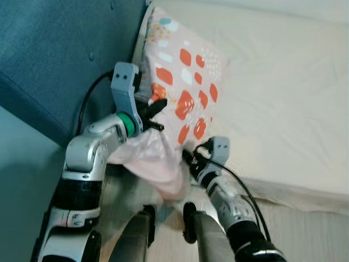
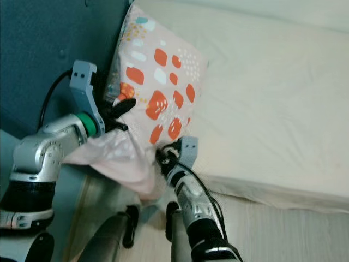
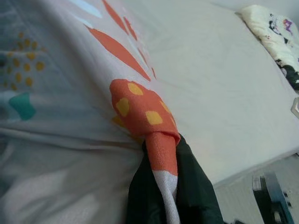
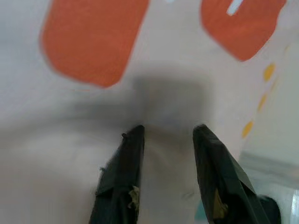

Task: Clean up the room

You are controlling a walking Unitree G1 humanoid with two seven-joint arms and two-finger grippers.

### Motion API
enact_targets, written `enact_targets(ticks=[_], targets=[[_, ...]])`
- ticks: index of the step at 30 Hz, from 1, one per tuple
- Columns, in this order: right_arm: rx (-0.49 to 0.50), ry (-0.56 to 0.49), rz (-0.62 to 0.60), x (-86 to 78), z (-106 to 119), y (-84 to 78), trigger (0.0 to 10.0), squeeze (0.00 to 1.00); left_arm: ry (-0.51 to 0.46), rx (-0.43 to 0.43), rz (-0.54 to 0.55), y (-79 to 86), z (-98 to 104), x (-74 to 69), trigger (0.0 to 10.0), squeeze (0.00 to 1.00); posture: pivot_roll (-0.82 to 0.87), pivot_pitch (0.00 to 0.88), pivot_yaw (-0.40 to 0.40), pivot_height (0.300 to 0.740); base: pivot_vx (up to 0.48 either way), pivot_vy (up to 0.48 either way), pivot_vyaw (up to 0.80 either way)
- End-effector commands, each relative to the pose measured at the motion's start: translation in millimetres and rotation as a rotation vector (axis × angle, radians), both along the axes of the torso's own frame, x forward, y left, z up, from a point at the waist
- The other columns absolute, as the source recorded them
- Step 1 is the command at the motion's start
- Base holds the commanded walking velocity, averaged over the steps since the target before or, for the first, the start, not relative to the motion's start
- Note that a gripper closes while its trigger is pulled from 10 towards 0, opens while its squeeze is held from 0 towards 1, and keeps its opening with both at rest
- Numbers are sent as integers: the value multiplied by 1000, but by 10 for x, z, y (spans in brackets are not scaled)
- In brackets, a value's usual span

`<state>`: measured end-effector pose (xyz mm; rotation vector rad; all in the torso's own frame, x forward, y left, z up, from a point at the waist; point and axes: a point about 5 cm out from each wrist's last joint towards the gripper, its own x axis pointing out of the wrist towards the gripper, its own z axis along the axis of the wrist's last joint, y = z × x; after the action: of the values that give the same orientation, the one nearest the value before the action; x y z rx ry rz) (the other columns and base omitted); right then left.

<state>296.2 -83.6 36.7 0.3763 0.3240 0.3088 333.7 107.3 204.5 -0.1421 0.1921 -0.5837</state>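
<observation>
Cream-sheeted mattress (image 1: 283,87) fills the scene beside a teal padded headboard (image 1: 54,54). On it, against the headboard, lies the white cushion with orange blotches (image 1: 185,71). My left gripper (image 1: 154,113) is clamped on a fold of its cover; my right gripper (image 4: 167,140), fingers parted, presses its lower edge. Pink cloth (image 1: 152,158) drapes below.

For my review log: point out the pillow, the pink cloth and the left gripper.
pillow (image 1: 188,82), left eye view, middle of its patterned face
pink cloth (image 1: 155,161), left eye view, its bunched middle
left gripper (image 1: 158,114), left eye view, between fingertips
</observation>
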Motion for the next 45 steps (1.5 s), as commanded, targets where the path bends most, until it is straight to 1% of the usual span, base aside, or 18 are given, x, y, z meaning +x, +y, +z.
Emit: enact_targets(ticks=[1,4,6,9,13,14,18,19,22,24,25,28,31,33,34,35,40,45], targets=[[30,111,-63,-217,-157,-8,10000,0,-19,-16,-34,-102,47,-41,10000,0,42,265,47,740,0,0,0],[71,175,-104,-322,-210,-9,10000,0,-15,-18,-37,-134,43,-37,10000,0,37,270,51,740,0,0,0],[126,316,-155,-469,-328,26,10000,0,-8,-18,-46,-188,38,-28,10000,0,34,274,55,740,0,0,0],[113,359,-158,-487,-386,25,10000,0,-6,-18,-49,-203,39,-23,10000,0,33,276,58,740,0,0,0],[32,462,-148,-448,-574,-80,10000,0,-1,-17,-50,-233,49,-18,10000,0,39,281,61,740,0,0,0],[-22,502,-115,-443,-655,-142,10000,0,1,-13,-48,-247,45,-16,10000,0,43,281,58,740,0,0,0],[-64,533,-93,-450,-712,-197,10000,0,3,-9,-46,-255,41,-15,10000,0,46,284,58,740,0,0,0],[-184,538,-74,-454,-767,-362,10000,0,7,-8,-39,-262,29,-20,10000,0,53,291,54,740,0,0,0],[-254,510,-90,-426,-754,-478,10000,0,9,-10,-34,-264,27,-26,10000,0,53,291,54,740,0,0,0],[-276,392,-102,-237,-589,-568,10000,0,8,-17,-32,-246,38,-51,10000,0,61,294,55,740,0,0,0],[-276,392,-102,-237,-589,-568,10000,0,8,-17,-32,-246,38,-51,10000,0,61,294,55,740,0,0,0],[-326,289,-90,-48,-423,-617,10000,0,6,-26,-39,-224,54,-86,10000,0,69,295,55,740,0,0,0],[-326,289,-90,-48,-423,-617,10000,0,6,-26,-39,-224,54,-86,10000,0,69,295,55,740,0,0,0],[-382,181,-88,175,-213,-658,10000,0,-12,-47,-69,-199,103,-158,10000,0,88,297,48,740,0,0,0],[-382,181,-88,175,-213,-658,10000,0,-12,-47,-69,-199,103,-158,10000,0,88,297,48,740,0,0,0],[-372,143,-88,272,-112,-659,10000,0,-23,-55,-84,-187,129,-197,10000,0,88,296,47,740,0,0,0],[-303,140,-99,381,-9,-645,10000,0,-40,-66,-115,-199,172,-261,10000,0,98,296,42,740,0,0,0],[-342,140,-123,430,39,-701,10000,0,-81,-54,-156,-248,214,-327,10000,0,105,300,39,740,0,0,0]])
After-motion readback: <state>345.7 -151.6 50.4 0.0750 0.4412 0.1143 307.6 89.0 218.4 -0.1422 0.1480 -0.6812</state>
